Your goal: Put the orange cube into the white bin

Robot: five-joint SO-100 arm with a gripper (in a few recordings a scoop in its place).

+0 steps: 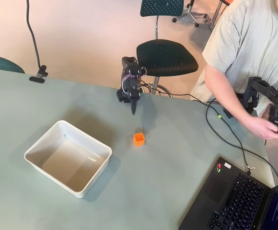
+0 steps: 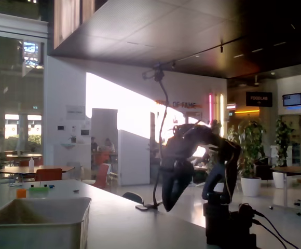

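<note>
The orange cube [image 1: 138, 139] is seen on the grey-green table [image 1: 177, 182] in the overhead view. It sits upright with its hollow top facing up. Nothing is touching it.

The white bin [image 1: 68, 157] is set on the table to the left of the cube in that view, a little lower in the picture. A gap of bare table is left between the two. The bin is turned at a slant. In the fixed view, the bin [image 2: 36, 220] is seen at the lower left, close to the camera.

The black arm is mounted at the far edge of the table. The claw [image 1: 133, 106] is pointed down and is held above the table, just behind the cube in the overhead view. It is not touching the cube. The two fingers are seen close together, with nothing between them. In the fixed view the claw [image 2: 169, 203] is dark against the bright room, hanging just above the table.

A laptop [image 1: 244, 199] is placed at the lower right corner.
</note>
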